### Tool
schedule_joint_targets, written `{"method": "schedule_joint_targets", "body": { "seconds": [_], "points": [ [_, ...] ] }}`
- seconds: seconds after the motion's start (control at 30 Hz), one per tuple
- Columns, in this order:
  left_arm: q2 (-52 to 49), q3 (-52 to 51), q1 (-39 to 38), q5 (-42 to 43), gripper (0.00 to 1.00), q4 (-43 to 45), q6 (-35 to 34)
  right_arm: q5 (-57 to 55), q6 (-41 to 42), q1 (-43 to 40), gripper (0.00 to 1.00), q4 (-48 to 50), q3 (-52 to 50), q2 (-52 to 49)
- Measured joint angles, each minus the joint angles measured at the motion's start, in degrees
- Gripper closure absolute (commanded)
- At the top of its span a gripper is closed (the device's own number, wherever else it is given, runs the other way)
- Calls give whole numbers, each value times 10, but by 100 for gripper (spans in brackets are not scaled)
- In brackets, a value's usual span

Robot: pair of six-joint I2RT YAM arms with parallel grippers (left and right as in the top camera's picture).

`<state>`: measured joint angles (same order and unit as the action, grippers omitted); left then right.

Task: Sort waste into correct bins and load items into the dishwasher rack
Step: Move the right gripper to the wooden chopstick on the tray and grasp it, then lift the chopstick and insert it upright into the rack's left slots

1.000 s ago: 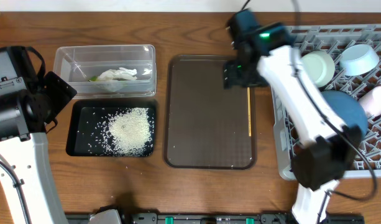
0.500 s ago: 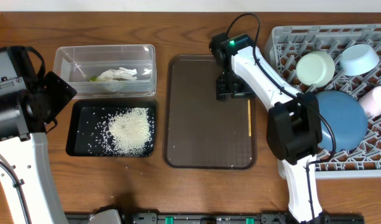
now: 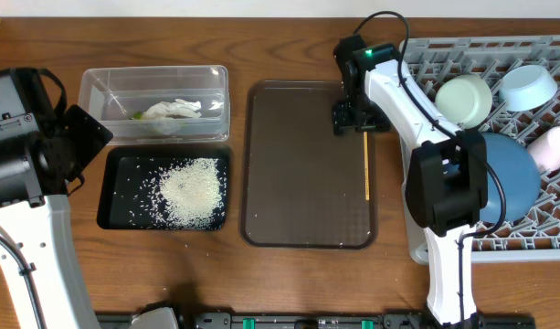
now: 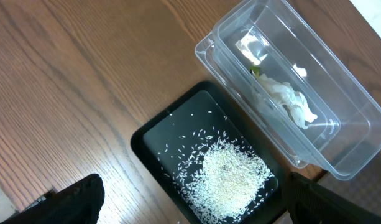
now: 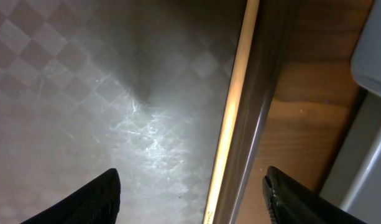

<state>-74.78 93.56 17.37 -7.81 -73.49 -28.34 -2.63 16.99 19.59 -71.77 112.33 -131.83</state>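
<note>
Overhead: right pincer (image 3: 352, 120) over brown tray (image 3: 298, 187), dishwasher rack (image 3: 420, 217) beside.

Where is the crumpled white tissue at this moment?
In the overhead view the tissue lies left of the brown tray, inside the clear plastic tub, just above the black tray of rice.

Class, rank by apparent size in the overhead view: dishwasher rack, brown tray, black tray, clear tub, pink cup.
dishwasher rack, partly cropped
brown tray
black tray and clear tub, about alike
pink cup
</note>
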Motion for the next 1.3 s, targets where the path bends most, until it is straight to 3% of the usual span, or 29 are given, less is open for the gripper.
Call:
{"method": "schedule_joint_targets", "body": {
  "seconds": [0.5,0.57,0.67,0.83,1.0,1.13,1.3],
  "points": [
    [0,0,0,0,7,0,0,22,-16,5,28,94,-103,7],
    [0,0,0,0,7,0,0,22,-16,5,36,101,-109,11],
    [0,0,0,0,7,0,0,20,-17,5,70,116,-123,18],
    [0,0,0,0,7,0,0,4,0,5,96,139,-145,30],
    [0,0,0,0,7,0,0,5,7,5,99,123,-139,31],
    [0,0,0,0,7,0,0,30,8,5,99,51,-108,17],
    [0,0,0,0,7,0,0,47,-12,-3,99,-44,8,3]
  ]
}}
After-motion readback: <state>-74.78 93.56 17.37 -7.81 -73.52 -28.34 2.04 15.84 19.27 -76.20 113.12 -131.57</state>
